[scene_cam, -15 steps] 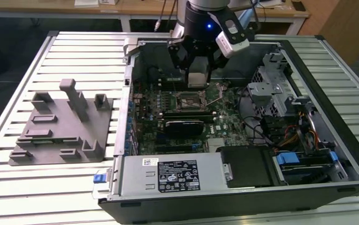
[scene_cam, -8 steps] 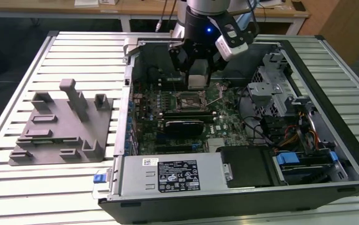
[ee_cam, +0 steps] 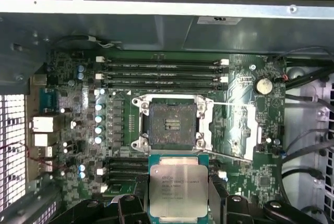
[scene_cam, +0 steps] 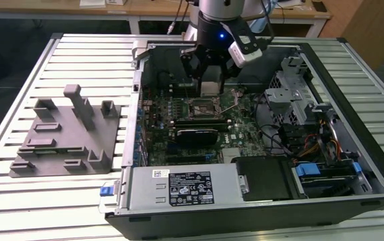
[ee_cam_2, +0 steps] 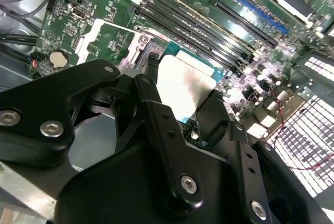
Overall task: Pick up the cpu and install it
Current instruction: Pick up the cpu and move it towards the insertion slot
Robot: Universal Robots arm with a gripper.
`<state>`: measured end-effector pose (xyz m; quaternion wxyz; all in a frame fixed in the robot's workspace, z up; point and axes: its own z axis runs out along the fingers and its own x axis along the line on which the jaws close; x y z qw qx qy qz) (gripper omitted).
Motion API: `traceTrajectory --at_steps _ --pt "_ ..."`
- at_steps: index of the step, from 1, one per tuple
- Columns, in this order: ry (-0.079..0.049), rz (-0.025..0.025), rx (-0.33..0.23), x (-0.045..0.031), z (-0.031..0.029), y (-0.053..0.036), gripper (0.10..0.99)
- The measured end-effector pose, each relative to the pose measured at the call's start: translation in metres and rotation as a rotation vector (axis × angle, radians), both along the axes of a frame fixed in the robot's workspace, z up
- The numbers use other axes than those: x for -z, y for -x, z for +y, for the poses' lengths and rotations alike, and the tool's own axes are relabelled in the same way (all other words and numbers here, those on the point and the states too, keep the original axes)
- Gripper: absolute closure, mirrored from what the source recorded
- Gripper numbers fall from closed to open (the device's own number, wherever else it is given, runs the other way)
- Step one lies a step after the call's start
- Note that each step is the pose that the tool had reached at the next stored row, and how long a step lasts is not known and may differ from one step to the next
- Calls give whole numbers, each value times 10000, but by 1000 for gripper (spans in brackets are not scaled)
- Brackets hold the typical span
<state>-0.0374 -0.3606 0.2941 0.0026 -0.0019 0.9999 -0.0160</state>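
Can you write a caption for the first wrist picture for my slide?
The pincer holds the cpu near the open, empty socket on the motherboard.

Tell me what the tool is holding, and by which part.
The tool holds the cpu, pinched by two opposite side edges, its metal top left bare.

cpu [scene_cam: 210,87]: gripped, not in the socket

Small flat square chip with a pale silver lid and a green substrate edge showing. The end effector [scene_cam: 210,83] clamps it by two opposite edges. It sits in the upper centre of the exterior view, just above the open socket [scene_cam: 203,106]. In the first wrist view the cpu [ee_cam: 175,190] is lid-up, roughly parallel to the board, just beside the socket [ee_cam: 169,125] and clear of it.
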Motion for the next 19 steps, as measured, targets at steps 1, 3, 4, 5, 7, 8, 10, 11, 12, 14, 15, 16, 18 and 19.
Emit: traceTrajectory --at_steps 1,3,4,5,7,8,10,11,12,14,15,16,18,19 --pt "2 1 -1 18 2 0 545" --pt "3 -1 0 54 6 0 545" --pt "3 -1 0 70 8 0 545" --pt "1 -3 0 85 12 0 545" --pt "0 -3 0 106 29 0 545" --pt "-3 -4 -1 116 42 0 545" --pt "-4 -3 -1 136 73 0 545" --pt "-4 -2 0 146 86 0 545" --pt "-10 -3 0 158 96 0 545" --pt "-26 -5 0 183 113 0 545" --pt "-30 -5 0 195 120 0 545" --pt "-31 -5 0 205 126 0 545" --pt "-28 -3 -1 220 133 0 545" --pt "-28 -2 -1 225 135 0 545"
